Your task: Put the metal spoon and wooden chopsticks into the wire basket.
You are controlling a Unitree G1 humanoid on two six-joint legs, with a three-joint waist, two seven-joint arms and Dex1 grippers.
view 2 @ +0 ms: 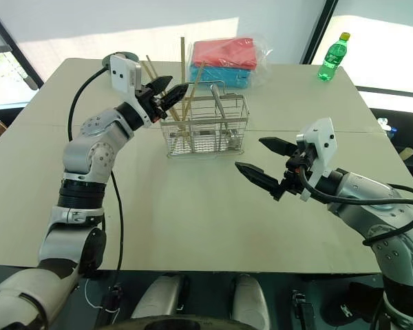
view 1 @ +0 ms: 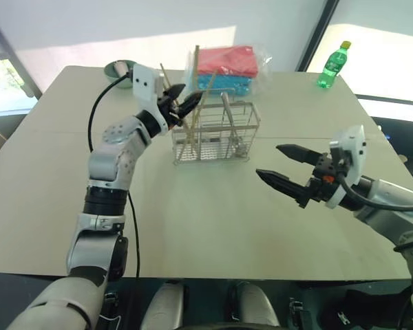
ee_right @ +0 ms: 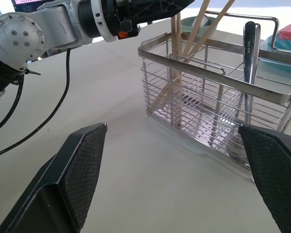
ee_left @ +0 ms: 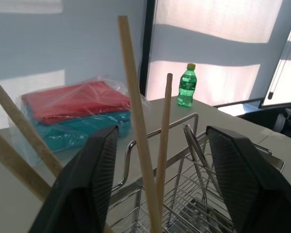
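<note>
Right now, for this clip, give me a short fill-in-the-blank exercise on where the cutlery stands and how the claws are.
1. The wooden chopsticks stand inside the wire ____.
2. The metal spoon stands in the basket with its handle pointing ____.
3. The left claw, at the chopsticks, has its fingers ____.
4. Behind the basket lies a red and ____ packaged stack.

Missing words: basket; up; open; blue

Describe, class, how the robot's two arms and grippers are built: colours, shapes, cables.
Both arms are silver-grey metal segments with black joint bands and rounded housings. A black cable loops beside each. The left gripper and right gripper each have two black tapered fingers with cross-hatched pads, under a white camera block.
</note>
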